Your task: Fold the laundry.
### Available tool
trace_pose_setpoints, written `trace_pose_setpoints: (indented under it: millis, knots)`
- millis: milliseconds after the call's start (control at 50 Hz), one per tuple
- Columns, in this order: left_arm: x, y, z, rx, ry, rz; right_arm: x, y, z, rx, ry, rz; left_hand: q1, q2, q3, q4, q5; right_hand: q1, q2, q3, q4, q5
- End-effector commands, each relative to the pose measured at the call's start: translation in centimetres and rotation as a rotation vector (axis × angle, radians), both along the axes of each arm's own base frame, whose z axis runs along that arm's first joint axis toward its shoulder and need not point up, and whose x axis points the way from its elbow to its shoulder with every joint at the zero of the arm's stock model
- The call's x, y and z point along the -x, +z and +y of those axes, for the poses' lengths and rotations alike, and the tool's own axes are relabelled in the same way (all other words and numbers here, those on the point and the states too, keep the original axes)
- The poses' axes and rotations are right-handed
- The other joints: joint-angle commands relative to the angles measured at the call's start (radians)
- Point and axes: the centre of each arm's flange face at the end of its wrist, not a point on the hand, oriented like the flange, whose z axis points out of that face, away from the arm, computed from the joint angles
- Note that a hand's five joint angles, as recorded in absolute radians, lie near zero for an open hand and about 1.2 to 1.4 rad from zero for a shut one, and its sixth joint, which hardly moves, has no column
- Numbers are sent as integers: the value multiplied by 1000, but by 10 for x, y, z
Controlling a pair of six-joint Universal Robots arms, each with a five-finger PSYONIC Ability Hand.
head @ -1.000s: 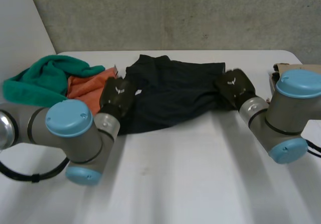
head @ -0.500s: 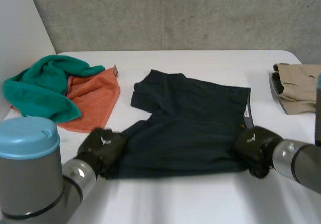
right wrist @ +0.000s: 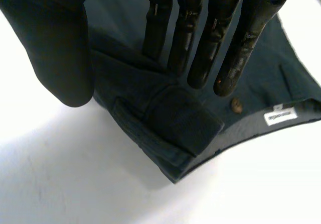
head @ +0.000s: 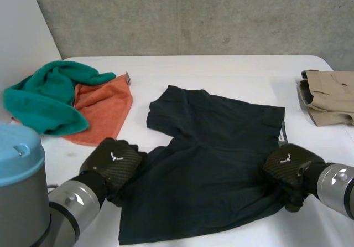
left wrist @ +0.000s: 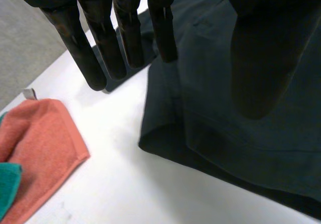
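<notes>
dark garment (head: 215, 164): spread flat on the white table (head: 221, 70), toward the near side, between the two hands. left hand (head: 113, 161): at the garment's left edge, fingers straight and set apart from the thumb, thumb above the cloth, nothing grasped. right hand (head: 289, 166): at the garment's right edge over a folded waistband corner, fingers straight, thumb wide, nothing pinched. a small button (right wrist: 234, 105) and a white label (right wrist: 281, 116) lie just past its fingertips. green towel (head: 47, 100): bunched at the far left, overlapping an orange cloth (head: 102, 111). beige garment (head: 326, 97): folded at the table's right edge, well apart.
</notes>
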Motion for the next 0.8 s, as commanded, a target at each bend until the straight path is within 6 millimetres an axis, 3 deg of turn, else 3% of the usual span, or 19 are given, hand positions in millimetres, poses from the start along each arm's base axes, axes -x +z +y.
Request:
trace_pose_setpoints:
  millis: [20,160,320,620,800]
  knots:
    - [-2,-11,18,-46,-30,-30,3,19,-5,7,-74,-139,130,123,120,127,127,141,27,60,62,54]
    - [-4,-19,32,-71,-55,-50,10,29,-10,47,-108,-155,133,126,123,130,130,118,3,37,38,31]
    - [-4,-25,43,-101,-75,-53,13,21,-7,19,-112,-140,130,123,120,127,127,-214,-328,-295,-293,-301]
    - [-7,-33,60,-106,-35,-86,21,3,2,-38,-111,-89,139,132,128,136,135,-173,-288,-254,-252,-260]
    - [-1,-51,63,-124,-57,-113,23,-4,3,-53,-118,-84,139,132,128,136,135,-144,-258,-225,-223,-231]
